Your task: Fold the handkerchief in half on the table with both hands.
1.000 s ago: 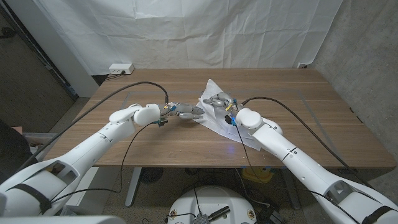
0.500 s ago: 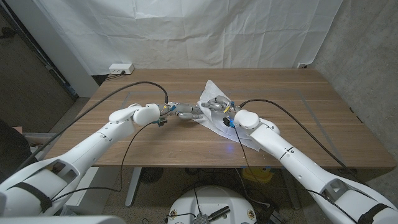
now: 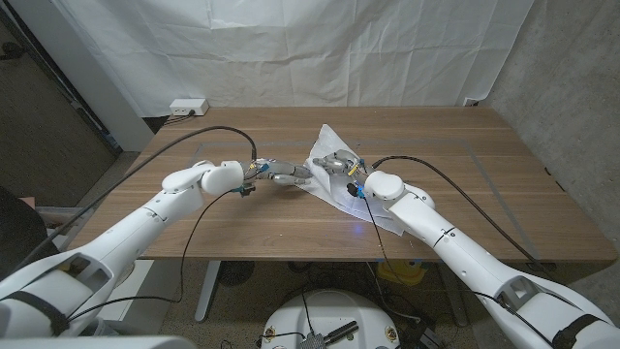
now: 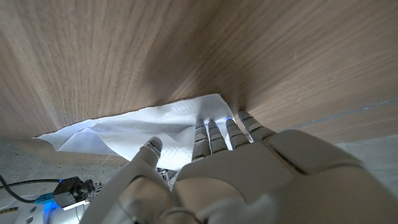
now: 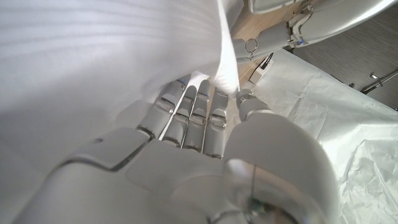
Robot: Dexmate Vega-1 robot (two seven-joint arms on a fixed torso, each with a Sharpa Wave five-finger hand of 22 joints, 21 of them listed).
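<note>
The white handkerchief (image 3: 341, 184) lies crumpled right of the table's middle, one point raised toward the back. My left hand (image 3: 287, 174) reaches in from the left. In the left wrist view its fingertips (image 4: 219, 129) sit on the handkerchief's (image 4: 130, 132) near corner, the thumb lies over the cloth, and creases run in between them. My right hand (image 3: 338, 161) is on the cloth just beside the left hand. In the right wrist view a fold of the handkerchief (image 5: 112, 56) drapes over its fingers (image 5: 193, 115) and passes between them and the thumb.
The wooden table (image 3: 223, 218) has bare room on its left half and far right. Black cables (image 3: 194, 145) trail from both arms across the top. A white power strip (image 3: 188, 107) sits beyond the back left edge, in front of a white backdrop.
My right hand has stayed almost in place over the cloth. The left hand stays at the cloth's corner while its arm has shifted slightly.
</note>
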